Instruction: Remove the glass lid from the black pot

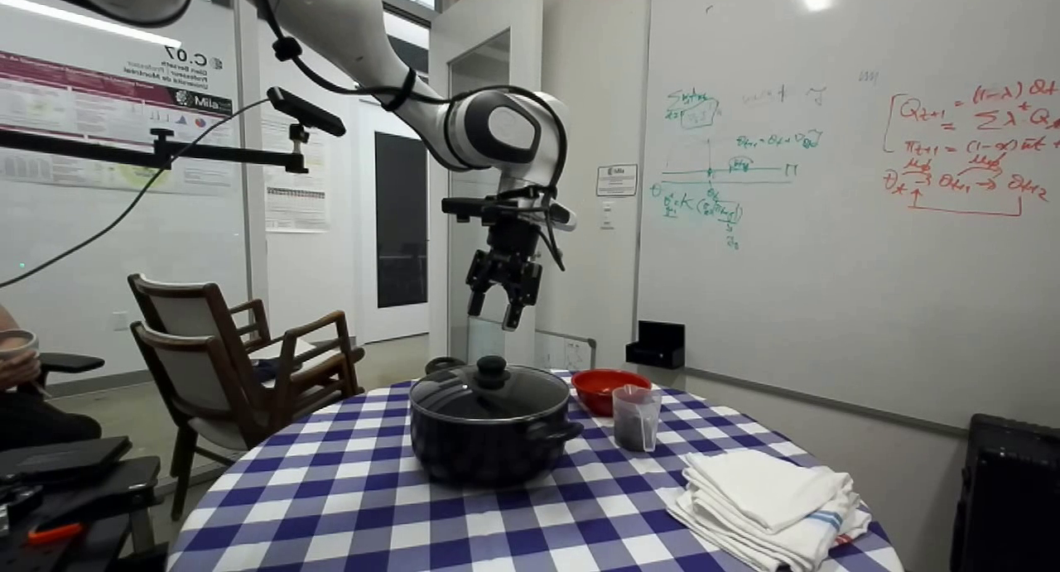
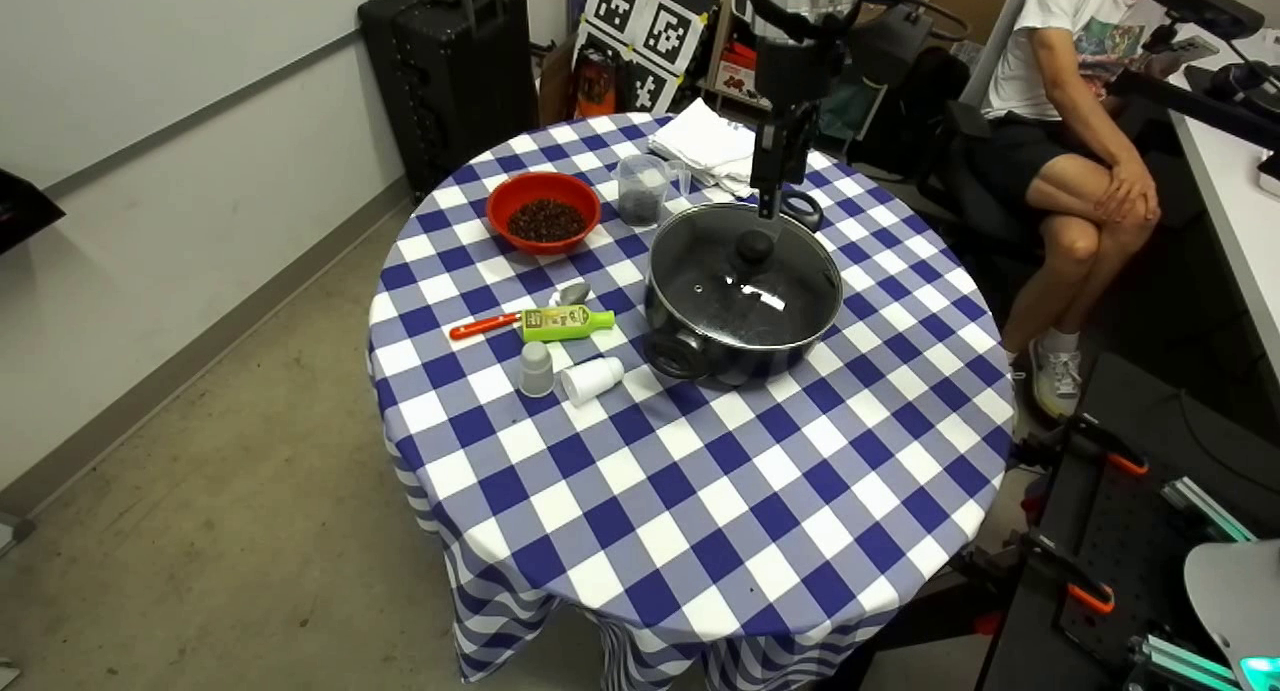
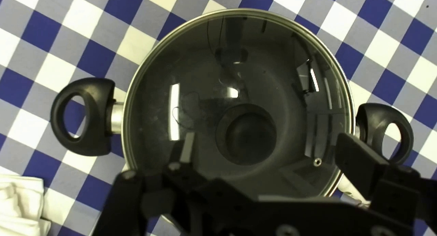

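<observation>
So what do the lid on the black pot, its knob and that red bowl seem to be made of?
Lid: clear, glossy glass, it seems; it gives bright reflections, and the inside of the pot seems to show through. Its rim looks like metal, silvery and shiny. Knob: probably hard plastic, black with little shine. Red bowl: likely plastic, smooth and evenly coloured, though enamel can't be ruled out.

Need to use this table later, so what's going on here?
A white robot arm reaches over a wide, round black cooking pot. Its open black gripper hangs clear above the pot, holding nothing. The round, see-through glass lid with its dark centre knob is still on; lifting it off is the job, and gripping the knob looks the likely next move.
</observation>
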Controlling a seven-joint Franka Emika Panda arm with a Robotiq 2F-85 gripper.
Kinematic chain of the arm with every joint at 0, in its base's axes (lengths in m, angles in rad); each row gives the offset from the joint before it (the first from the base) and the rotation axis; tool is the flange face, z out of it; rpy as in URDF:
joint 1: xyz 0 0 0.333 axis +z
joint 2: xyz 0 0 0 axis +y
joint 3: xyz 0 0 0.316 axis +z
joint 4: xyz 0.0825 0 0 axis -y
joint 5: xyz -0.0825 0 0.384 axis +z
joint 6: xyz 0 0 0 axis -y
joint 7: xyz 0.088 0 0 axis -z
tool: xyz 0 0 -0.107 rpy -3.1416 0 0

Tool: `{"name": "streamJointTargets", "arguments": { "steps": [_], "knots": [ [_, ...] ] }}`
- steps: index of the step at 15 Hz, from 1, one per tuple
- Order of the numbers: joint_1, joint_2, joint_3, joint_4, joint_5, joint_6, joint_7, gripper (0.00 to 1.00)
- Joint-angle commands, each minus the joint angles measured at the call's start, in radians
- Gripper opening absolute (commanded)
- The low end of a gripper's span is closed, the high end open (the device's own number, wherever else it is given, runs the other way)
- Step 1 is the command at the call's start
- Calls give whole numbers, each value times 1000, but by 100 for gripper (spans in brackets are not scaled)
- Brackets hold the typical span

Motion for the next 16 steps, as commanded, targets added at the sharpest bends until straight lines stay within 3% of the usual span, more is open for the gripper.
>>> {"name": "streamJointTargets", "arguments": {
  "steps": [1, 9, 16],
  "knots": [
    [14, 32, 8, 36, -8, -53, -17, 100],
    [27, 56, 15, 46, -13, -91, -23, 100],
    [20, 35, 13, 4, -5, -50, -28, 100]
  ]
}}
